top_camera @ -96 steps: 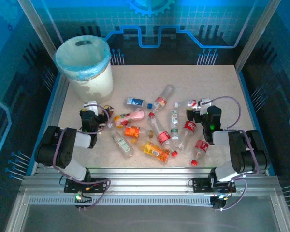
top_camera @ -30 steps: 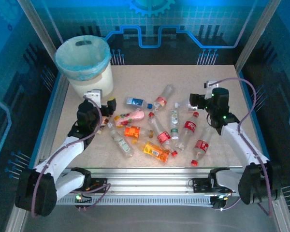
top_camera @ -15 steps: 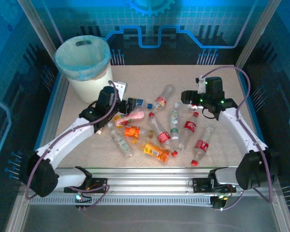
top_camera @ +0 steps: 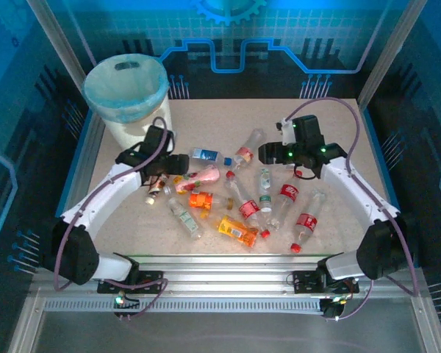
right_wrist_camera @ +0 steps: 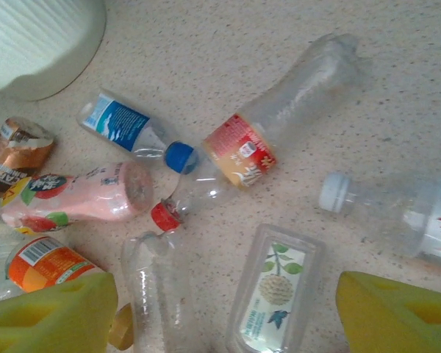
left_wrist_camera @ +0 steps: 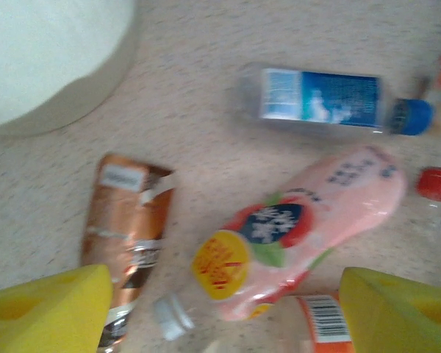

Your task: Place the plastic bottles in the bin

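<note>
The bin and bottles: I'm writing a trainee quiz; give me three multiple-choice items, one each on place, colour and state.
1. Where does the bin stand? A far left; B near right; C centre.
2. The blue-labelled bottle has a cap that is: A red; B blue; C green.
3. The left pincer is: A shut on an orange bottle; B shut on the bin's rim; C open.
Answers: A, far-left corner in the top view; B, blue cap at its end; C, yellow fingers wide apart over the pink bottle.
</note>
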